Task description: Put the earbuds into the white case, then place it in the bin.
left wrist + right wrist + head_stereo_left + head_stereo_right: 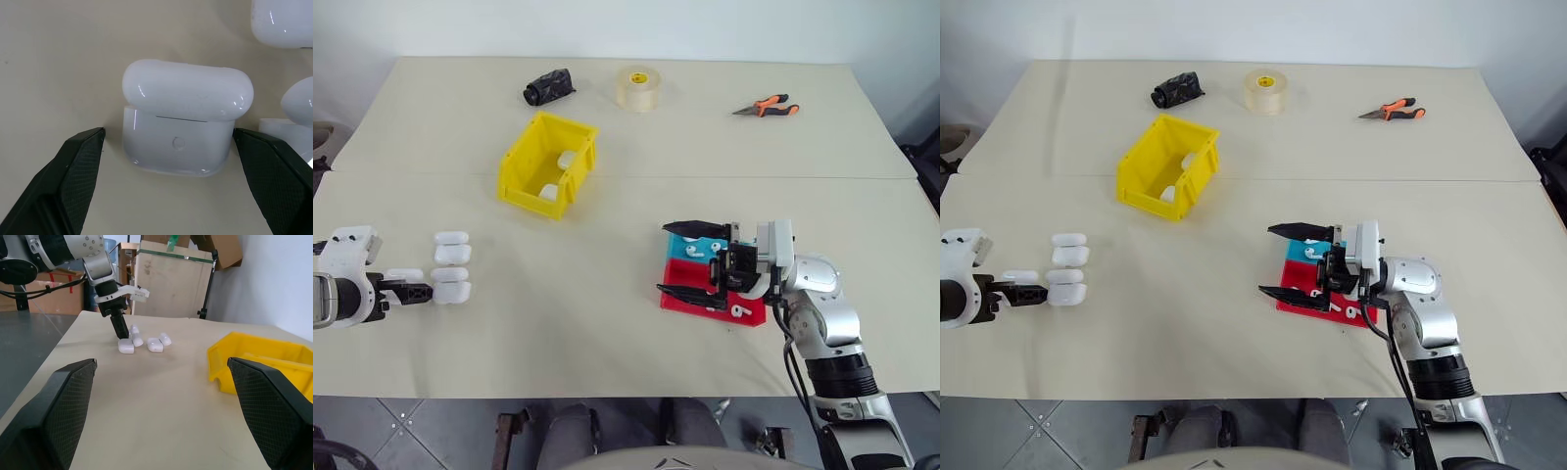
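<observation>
On the table's left edge: we find the left gripper (411, 291) lowered at a cluster of white cases, pointing down and forward.
Left gripper state: jaws spread wide, one finger on each side of the white case (183, 122); neither pad touches it yet, so nothing is held.
White case: lies on the table with its lid open, button face toward the wrist camera. We judge the straddle is a line-up for a squeeze on the case's narrow ends.
Neighbouring cases: others (451, 238) sit close by, one just beside the far finger, which leaves little room for the closing stroke.
Right gripper (690, 259): fingers fully apart, held above the trays and pointing toward the left arm, empty; we read this as waiting near the earbuds.
Earbuds: several (693, 250) lie in the blue tray (679, 243) and the red tray (690, 294), apart from any case.
Bin (530, 157): yellow, mid-table, well apart from both grippers; white items already inside.
Progress: early, we judge; earbuds not yet in the case.
</observation>
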Available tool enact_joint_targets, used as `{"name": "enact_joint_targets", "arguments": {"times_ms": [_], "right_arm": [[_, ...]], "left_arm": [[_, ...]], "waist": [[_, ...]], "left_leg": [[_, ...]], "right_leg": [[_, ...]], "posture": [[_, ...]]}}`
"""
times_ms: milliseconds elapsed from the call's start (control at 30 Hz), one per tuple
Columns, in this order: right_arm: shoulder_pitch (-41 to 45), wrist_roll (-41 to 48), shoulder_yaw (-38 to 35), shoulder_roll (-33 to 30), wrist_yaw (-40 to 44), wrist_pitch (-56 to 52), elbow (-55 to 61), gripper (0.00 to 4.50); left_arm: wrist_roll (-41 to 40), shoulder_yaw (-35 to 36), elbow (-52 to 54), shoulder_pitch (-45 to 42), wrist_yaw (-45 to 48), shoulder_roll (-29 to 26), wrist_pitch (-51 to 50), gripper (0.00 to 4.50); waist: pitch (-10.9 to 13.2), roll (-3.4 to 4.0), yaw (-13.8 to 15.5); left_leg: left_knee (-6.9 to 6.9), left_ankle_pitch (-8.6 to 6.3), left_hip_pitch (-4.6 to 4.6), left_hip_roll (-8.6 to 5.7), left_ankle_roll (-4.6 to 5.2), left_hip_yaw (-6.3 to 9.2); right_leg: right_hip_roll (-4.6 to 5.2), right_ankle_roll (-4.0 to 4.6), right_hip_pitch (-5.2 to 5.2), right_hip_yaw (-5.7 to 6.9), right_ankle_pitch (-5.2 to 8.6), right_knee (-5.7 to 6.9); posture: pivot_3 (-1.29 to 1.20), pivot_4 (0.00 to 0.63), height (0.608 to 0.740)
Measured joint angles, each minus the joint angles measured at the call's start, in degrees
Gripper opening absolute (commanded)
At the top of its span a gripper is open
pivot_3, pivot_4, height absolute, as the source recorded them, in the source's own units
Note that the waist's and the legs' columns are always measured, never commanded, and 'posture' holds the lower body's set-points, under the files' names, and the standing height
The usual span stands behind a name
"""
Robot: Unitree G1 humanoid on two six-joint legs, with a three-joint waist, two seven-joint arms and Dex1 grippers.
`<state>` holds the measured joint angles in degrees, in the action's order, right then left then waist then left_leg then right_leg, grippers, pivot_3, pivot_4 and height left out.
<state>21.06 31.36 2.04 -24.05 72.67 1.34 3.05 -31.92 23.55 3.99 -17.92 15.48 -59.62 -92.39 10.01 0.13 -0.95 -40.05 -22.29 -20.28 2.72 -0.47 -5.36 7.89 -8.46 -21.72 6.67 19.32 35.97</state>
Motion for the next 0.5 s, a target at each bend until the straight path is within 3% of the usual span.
{"name": "enact_joint_targets", "arguments": {"times_ms": [133, 267, 500], "right_arm": [[0.00, -0.01, 0.00, 0.00, -0.99, -0.07, 0.78, 4.50], [0.01, 0.00, 0.01, -0.01, -1.56, -0.17, 1.60, 4.50], [0.01, 0.02, -0.07, -0.32, -1.41, -0.09, 1.47, 4.50]], "left_arm": [[0.78, -0.51, -0.25, -0.38, 0.97, 0.00, 0.01, 3.92], [1.32, -0.87, -0.23, -0.55, 1.61, 0.00, 0.03, 2.81], [1.63, 2.43, 1.69, 2.63, 2.99, 0.43, 0.40, 2.81]], "waist": [[0.00, 0.00, 0.01], [0.00, 0.00, -0.16], [0.00, 0.00, -0.66]], "left_leg": [[-0.01, 0.00, 0.01, 0.00, -0.01, 0.00], [-0.01, 0.01, 0.02, 0.00, -0.01, -0.01], [0.01, 0.01, 0.04, 0.01, -0.01, -0.03]], "right_leg": [[0.00, 0.00, 0.00, -0.01, 0.00, 0.01], [0.00, 0.00, 0.00, -0.03, 0.00, 0.02], [0.01, 0.00, 0.00, -0.05, 0.00, 0.03]], "posture": [[0.00, 0.150, 0.740], [0.00, 0.150, 0.740], [0.00, 0.150, 0.740]]}}
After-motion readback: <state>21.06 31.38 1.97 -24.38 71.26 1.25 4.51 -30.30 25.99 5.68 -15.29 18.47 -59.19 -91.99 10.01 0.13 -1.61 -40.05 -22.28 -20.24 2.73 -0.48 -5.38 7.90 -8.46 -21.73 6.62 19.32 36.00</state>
